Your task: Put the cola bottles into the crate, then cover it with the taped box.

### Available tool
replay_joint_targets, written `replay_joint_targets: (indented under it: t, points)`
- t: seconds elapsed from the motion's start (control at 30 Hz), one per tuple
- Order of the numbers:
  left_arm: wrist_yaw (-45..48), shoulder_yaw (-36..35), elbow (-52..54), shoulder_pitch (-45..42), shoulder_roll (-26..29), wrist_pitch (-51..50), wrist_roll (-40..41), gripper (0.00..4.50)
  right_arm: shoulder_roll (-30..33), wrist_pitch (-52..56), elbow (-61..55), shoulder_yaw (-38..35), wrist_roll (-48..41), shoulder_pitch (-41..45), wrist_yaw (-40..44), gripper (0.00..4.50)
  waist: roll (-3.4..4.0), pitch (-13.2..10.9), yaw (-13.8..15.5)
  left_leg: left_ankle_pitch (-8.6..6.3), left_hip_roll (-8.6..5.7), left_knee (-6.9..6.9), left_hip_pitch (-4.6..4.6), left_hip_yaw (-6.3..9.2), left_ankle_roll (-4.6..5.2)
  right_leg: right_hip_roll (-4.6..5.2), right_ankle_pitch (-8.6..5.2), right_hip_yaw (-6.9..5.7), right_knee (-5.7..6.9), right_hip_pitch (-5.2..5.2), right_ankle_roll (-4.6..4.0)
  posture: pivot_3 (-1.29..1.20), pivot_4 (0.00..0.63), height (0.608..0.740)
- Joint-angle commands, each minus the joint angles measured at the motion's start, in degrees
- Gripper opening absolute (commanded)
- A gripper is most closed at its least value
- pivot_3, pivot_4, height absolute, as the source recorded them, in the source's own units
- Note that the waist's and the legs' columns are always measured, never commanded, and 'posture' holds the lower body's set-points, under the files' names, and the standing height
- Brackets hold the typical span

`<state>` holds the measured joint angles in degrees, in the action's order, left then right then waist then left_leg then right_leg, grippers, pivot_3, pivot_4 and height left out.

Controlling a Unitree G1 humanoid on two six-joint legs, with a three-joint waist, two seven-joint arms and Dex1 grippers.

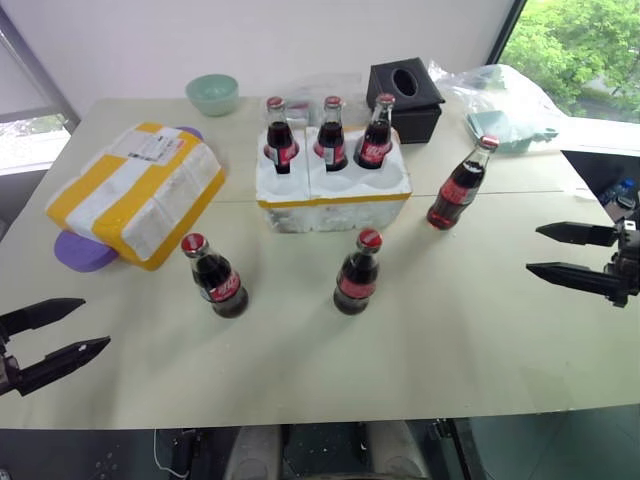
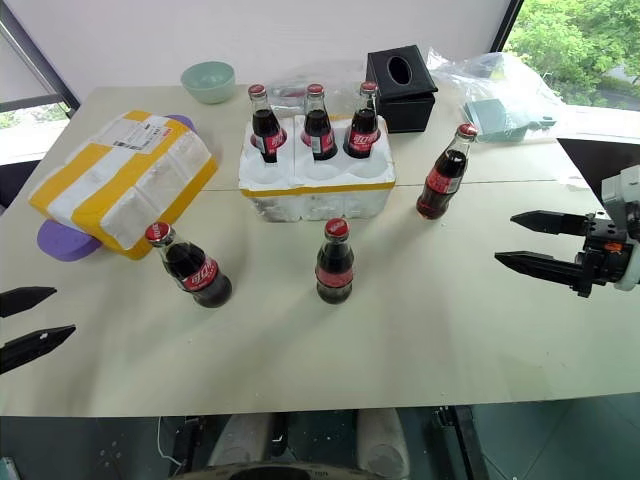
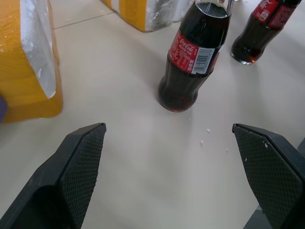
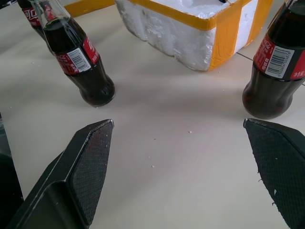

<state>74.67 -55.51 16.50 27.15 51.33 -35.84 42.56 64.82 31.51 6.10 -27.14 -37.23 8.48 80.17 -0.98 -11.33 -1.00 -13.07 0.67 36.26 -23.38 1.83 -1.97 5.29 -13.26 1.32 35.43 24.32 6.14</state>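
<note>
Looking down over the pale bench (image 1: 320, 370), we see three small glass cola bottles with red caps and red labels standing in the far row of wells of the white styrofoam crate (image 1: 335, 190), which has a yellow tape band round its side and sits towards the far edge, near the middle. The three crated bottles (image 1: 331, 133) stand side by side; the near row of wells is unfilled. Three more bottles stand loose on the bench: one (image 1: 215, 277) in front of the crate towards the left edge, leaning slightly, one (image 1: 356, 273) just in front of the crate's near side, and one (image 1: 459, 187) beside the crate's right end.

We find the white styrofoam taped box (image 1: 135, 192), wrapped in broad yellow bands and bearing a white shipping label, lying near the left edge, resting partly on a flat purple plate (image 1: 80, 250). At the far edge stand a pale green bowl (image 1: 212, 93) and a black tissue box (image 1: 405, 100), the latter just behind the crate's right end. A teal tray (image 1: 505, 130) and clear plastic wrap lie at the far right corner.

Our left tool (image 1: 45, 340) hovers over the near left corner, its fingers spread wide and gripping nothing. Our right tool (image 1: 560, 252) hangs at the right edge, likewise spread wide and bare.
</note>
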Motion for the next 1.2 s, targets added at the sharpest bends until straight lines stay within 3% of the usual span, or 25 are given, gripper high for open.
replay_joint_targets:
  t: [0.03, 0.73, 0.93, 1.2]
  points:
    - [-0.13, -1.78, -0.33, -0.50, 1.29, 0.53, 0.66, 4.45, -0.28, -0.66, -0.68, -1.61, -0.61, 0.07, 0.18, 4.50, 0.00, 0.00, 0.00, 0.00, 0.02, 0.00, 0.00, 0.00, 0.00, -0.01, 0.00, 0.00, 0.00, 0.00, 0.00, 0.00, 0.150, 0.739]
    - [-0.78, 0.64, 1.20, -3.74, 3.82, -3.36, 3.87, 4.45, 0.13, 0.23, -0.53, -2.66, -0.69, -0.48, -0.27, 4.50, 0.00, 0.00, -0.05, 0.00, 0.15, 0.00, 0.01, -0.01, 0.00, -0.15, 0.04, 0.01, 0.00, 0.00, -0.07, 0.00, 0.150, 0.739]
    - [1.27, 6.32, 3.79, -4.53, 4.16, -2.23, 3.95, 4.45, 1.56, 3.76, -1.87, -3.22, -2.86, 0.58, 1.25, 4.50, 0.02, 0.01, -0.04, 0.00, 0.17, 0.00, 0.02, -0.02, 0.00, -0.18, 0.05, 0.03, 0.00, 0.00, -0.09, 0.00, 0.150, 0.739]
    - [-1.25, 23.09, 2.14, -16.01, 3.94, 1.53, 0.33, 4.45, 1.87, 9.37, -9.44, -5.34, -7.04, -0.16, 0.55, 4.50, 0.04, 0.02, 0.19, 0.00, 0.20, 0.02, 0.01, -0.01, 0.00, -0.24, 0.07, 0.05, 0.04, 0.00, -0.11, 0.00, 0.150, 0.739]
